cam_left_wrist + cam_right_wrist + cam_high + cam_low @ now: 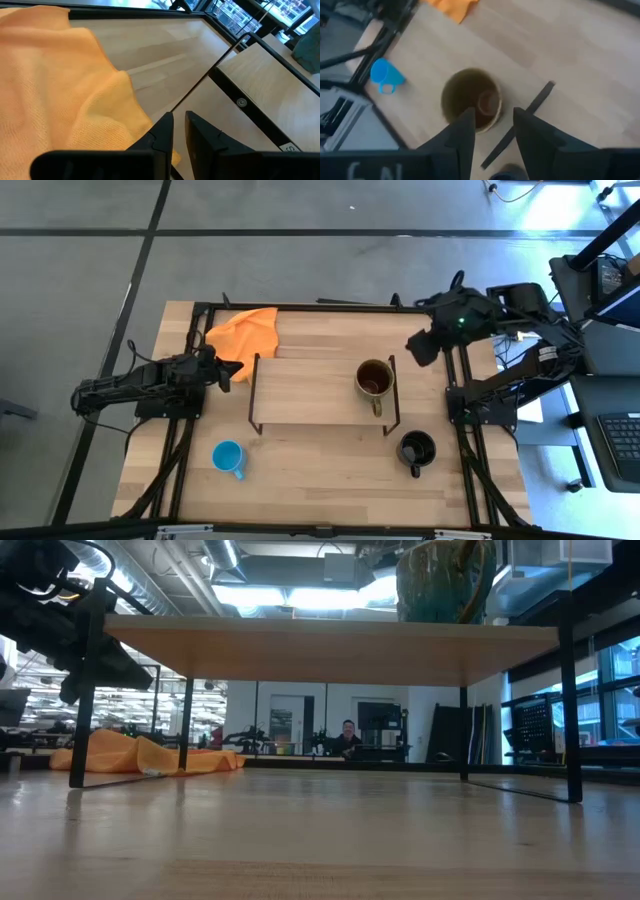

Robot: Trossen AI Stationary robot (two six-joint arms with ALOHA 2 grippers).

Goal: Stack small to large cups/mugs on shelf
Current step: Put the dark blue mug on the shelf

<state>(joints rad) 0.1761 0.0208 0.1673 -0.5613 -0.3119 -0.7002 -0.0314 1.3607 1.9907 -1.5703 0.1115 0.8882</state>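
Worktop (330, 465) of light wood fills the middle of the high view, with the shelf (310, 392) standing at its centre. An orange cloth (247, 332) lies crumpled at the upper left of the worktop, touching the shelf's left back corner. On the right end of the shelf stands the olive-brown mug (375, 379), upright, handle toward the frame's bottom. The black mug (416, 448) sits on the worktop at lower right, just off the shelf's corner. The light-blue mug (228, 457) rests at lower left, well apart from both others.

The right gripper (424, 345) hangs above the worktop just right of the shelf's upper right corner; in the right wrist view its fingers (464, 134) stand moderately apart and hold nothing, with the olive-brown mug (471, 100) below them. The left gripper (229, 372) lies low beside the shelf's left edge, over the cloth's rim; its fingers (161, 135) show a narrow gap, empty
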